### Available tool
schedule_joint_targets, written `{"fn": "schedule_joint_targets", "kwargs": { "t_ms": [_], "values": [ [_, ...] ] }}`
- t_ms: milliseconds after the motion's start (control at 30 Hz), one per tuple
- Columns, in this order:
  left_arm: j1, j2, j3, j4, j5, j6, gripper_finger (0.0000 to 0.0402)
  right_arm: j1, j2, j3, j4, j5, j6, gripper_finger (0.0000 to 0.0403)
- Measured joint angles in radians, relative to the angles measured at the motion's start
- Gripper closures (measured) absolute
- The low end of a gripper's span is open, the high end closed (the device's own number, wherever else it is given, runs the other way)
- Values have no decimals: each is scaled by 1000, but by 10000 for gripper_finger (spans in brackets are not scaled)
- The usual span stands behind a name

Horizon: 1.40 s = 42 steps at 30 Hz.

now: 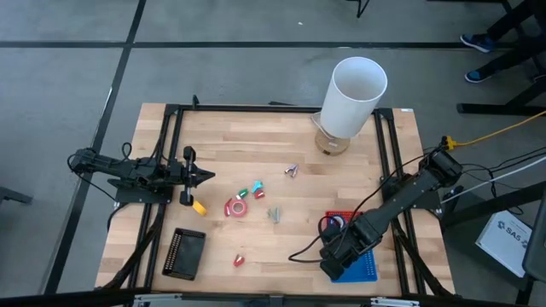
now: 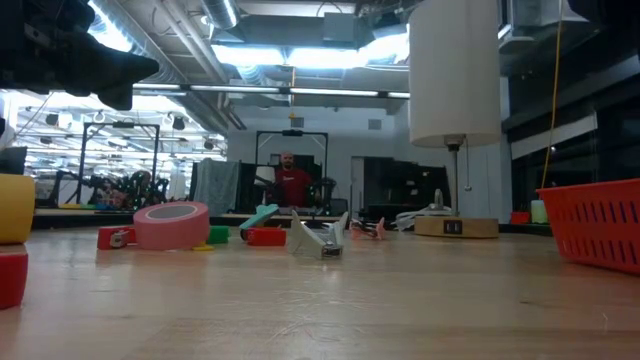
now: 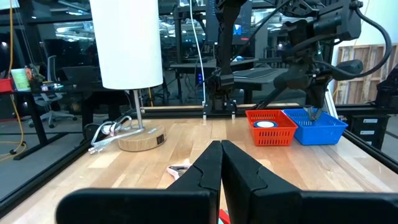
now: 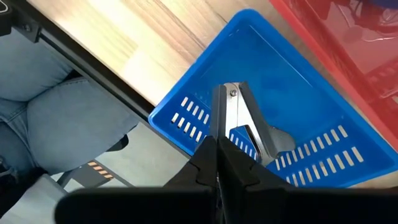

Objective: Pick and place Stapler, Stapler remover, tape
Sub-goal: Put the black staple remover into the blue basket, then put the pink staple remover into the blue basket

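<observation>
Right gripper (image 4: pixel 217 163), jaws clamped on a stapler remover (image 4: pixel 245 127), hangs over the blue basket (image 4: pixel 261 74) to drop it in; left gripper (image 1: pixel 198 176) waits closed, holding nothing, at the table's left.

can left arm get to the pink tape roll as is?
Probably yes. Left gripper is shut, hovering at the table's left side; the pink tape roll lies close by, only a small yellow block near the path.

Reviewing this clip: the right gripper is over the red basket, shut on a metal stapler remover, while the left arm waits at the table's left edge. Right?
Not quite. The right gripper, shut on the stapler remover, is over the blue basket, not the red one; the right wrist view shows it. The rest holds.
</observation>
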Motion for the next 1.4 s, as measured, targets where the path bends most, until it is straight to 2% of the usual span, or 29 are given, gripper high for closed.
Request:
{"fn": "schedule_joint_targets", "kwargs": {
  "t_ms": [467, 800, 1033, 1167, 1300, 1400],
  "values": [
    [0, 0, 0, 0, 0, 0, 398, 0, 47, 0, 29, -44, -8, 396],
    [0, 0, 0, 0, 0, 0, 398, -9, 47, 0, 36, -44, -8, 352],
    [0, 0, 0, 0, 0, 0, 397, -42, 47, 0, 73, -64, -13, 304],
    [0, 0, 0, 0, 0, 0, 398, -70, 41, 0, 102, -133, -16, 280],
    [0, 0, 0, 0, 0, 0, 398, -104, 37, 14, 147, -183, -24, 271],
    [0, 0, 0, 0, 0, 0, 398, -137, 37, 55, 152, -181, -91, 274]
  ]
}}
